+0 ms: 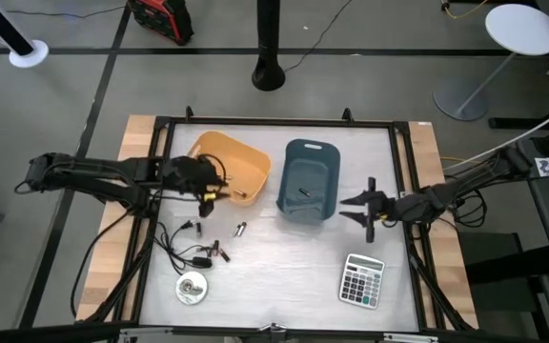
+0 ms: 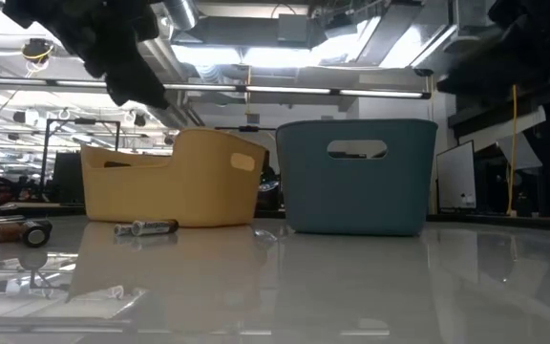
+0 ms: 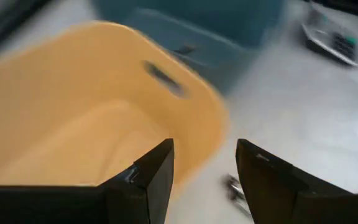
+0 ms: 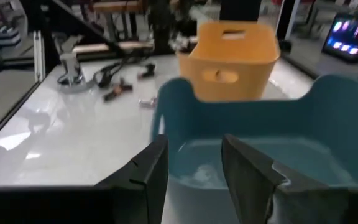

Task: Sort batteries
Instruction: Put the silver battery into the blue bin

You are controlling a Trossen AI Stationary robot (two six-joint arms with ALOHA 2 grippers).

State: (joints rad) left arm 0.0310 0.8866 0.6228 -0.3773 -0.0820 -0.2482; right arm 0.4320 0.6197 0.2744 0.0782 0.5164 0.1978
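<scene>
Several batteries lie on the table: a silvery one point(image 1: 240, 230) point(image 2: 146, 227) and dark ones with coppery ends point(image 1: 219, 252) point(image 2: 12, 229). One small battery point(image 1: 303, 192) lies inside the blue bin point(image 1: 310, 179). My left gripper point(image 1: 208, 192) point(image 3: 204, 177) is open and empty, held above the near rim of the yellow bin point(image 1: 229, 164) point(image 3: 73, 124). My right gripper point(image 1: 347, 208) point(image 4: 194, 171) is open too, level at the right side of the blue bin point(image 4: 260, 130), pointing at it.
A thin black cable point(image 1: 173, 244) and a round silver disc point(image 1: 192, 287) lie near the table's left front. A calculator point(image 1: 361, 279) sits at the right front. The two bins stand side by side point(image 2: 351, 177). Bare table shows between the bins and the near edge.
</scene>
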